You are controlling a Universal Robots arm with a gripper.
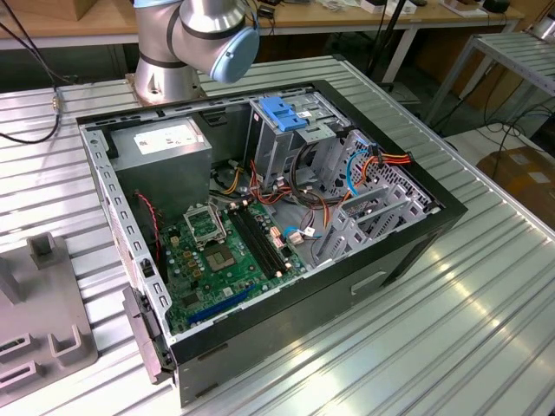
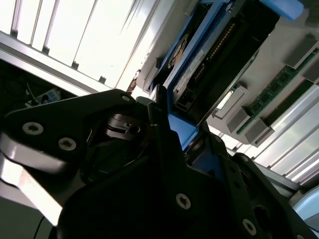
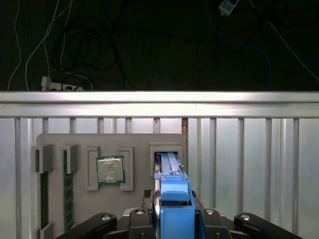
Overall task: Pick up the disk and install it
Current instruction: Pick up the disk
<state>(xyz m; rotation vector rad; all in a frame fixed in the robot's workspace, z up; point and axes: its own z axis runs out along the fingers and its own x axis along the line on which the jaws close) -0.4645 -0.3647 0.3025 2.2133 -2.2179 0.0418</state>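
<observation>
The disk [image 3: 172,199], a dark drive in a bright blue carrier rail, stands on edge between the black fingers of my gripper [image 3: 172,219] in the first wrist view. Its far end sits at the slot [image 3: 167,157] of a grey holder tray [image 3: 134,144]; I cannot tell whether it is clear of the slot. In the second wrist view the gripper [image 2: 174,134] is closed on the blue rail, and the disk [image 2: 199,64] shows its connector edge. The open computer case [image 1: 260,217] lies on the table, with a metal drive cage [image 1: 286,139] at its back.
The tray also holds a processor chip [image 3: 110,170] and a green memory stick [image 3: 68,189]. The same tray [image 1: 35,312] lies at the exterior view's left edge. A blue bracket [image 1: 284,113] tops the cage. The arm's base [image 1: 186,43] stands behind the case. Cables hang past the table rail [image 3: 159,97].
</observation>
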